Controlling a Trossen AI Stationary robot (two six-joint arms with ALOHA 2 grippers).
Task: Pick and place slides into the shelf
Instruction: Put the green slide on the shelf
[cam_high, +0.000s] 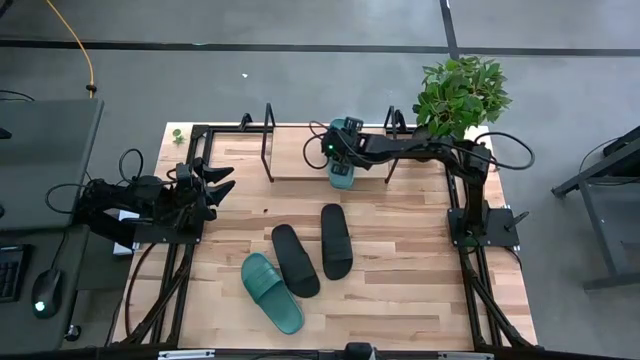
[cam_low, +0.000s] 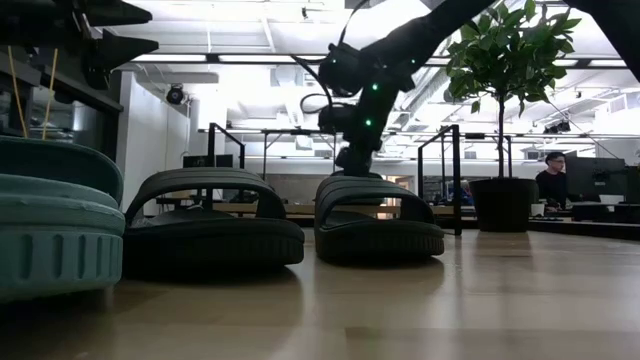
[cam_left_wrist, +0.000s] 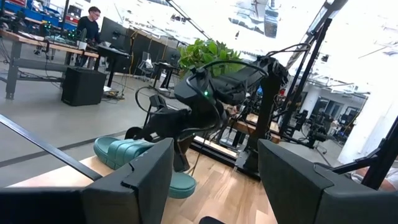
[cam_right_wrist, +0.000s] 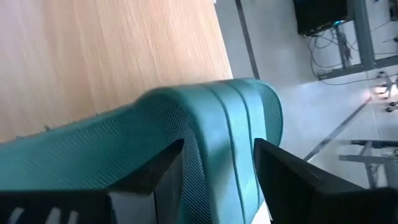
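Note:
One teal slide (cam_high: 343, 172) lies on the shelf's light board (cam_high: 300, 165) between the black end frames, near the table's far edge. My right gripper (cam_high: 341, 150) is over it and shut on its strap; it also shows in the left wrist view (cam_left_wrist: 177, 140). Two black slides (cam_high: 337, 240) (cam_high: 295, 260) and a second teal slide (cam_high: 271, 292) rest sole-down on the table's middle. In the low view they stand in front: teal (cam_low: 55, 225), black (cam_low: 205, 225), black (cam_low: 378, 220). My left gripper (cam_high: 222, 185) is open and empty at the table's left edge. My right gripper holds the teal slide by its wide ribbed strap (cam_right_wrist: 230, 134), which lies between the two fingers (cam_right_wrist: 163, 171). The fingers come from above, slanting in from the table's right. The slide's sole end (cam_left_wrist: 180, 185) appears to rest on the shelf's board.
The shelf's black uprights (cam_high: 268, 140) (cam_high: 395, 140) flank the board; the board's left half is bare. A potted plant (cam_high: 460, 95) stands at the far right corner. The black tube frame (cam_high: 190, 240) runs along the table's sides. A person sits in the room beyond (cam_low: 552, 175).

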